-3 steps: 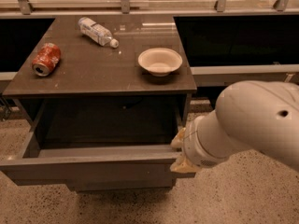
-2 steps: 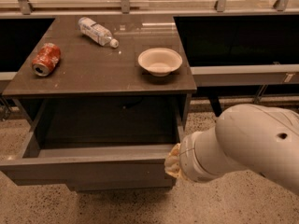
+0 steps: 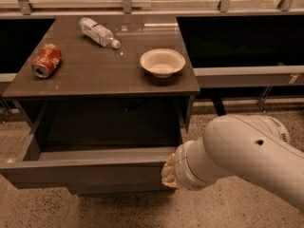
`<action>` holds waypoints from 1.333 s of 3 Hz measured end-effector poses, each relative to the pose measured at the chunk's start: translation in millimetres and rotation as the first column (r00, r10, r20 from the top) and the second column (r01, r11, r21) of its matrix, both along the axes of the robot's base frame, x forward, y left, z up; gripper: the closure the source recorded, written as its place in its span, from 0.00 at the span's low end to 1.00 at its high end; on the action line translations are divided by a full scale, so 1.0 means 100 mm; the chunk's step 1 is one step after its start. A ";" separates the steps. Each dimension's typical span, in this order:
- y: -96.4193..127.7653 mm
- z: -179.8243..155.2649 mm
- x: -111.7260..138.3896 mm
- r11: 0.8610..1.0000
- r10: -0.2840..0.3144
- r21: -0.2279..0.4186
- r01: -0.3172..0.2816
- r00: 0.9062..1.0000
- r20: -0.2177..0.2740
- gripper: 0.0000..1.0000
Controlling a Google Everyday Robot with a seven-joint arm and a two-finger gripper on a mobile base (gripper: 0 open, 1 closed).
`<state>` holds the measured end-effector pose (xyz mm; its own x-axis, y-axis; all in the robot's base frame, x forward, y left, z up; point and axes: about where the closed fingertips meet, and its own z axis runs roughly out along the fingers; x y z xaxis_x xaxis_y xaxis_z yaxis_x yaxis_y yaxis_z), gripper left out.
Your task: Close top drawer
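Note:
The top drawer is pulled far out of the grey cabinet. Its flat grey front faces me at the lower left and its inside is dark and looks empty. My gripper is at the end of the big white arm, right at the right end of the drawer front. The arm's wrist hides most of it.
On the cabinet top lie a red can on its side at the left, a clear plastic bottle at the back, and a white bowl at the right. Dark low benches flank the cabinet. Speckled floor lies below.
My arm has moved down and to the left, so the wrist now sits against the right end of the drawer front. The drawer stands as far out as before.

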<state>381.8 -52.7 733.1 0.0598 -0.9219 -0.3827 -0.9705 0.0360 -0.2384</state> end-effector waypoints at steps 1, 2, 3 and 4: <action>0.06 -0.56 -0.07 1.000 0.004 -0.025 -0.005 0.999 -0.041 1.00; 0.08 -0.87 -0.03 1.000 -0.008 -0.027 0.006 0.999 -0.053 1.00; 0.11 -1.12 0.34 1.000 -0.026 0.005 0.026 0.999 -0.041 1.00; 0.12 -1.19 0.55 0.999 -0.038 0.027 0.038 0.999 -0.022 1.00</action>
<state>436.4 -40.4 613.9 0.0162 -0.9125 -0.4088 -0.9732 0.0793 -0.2156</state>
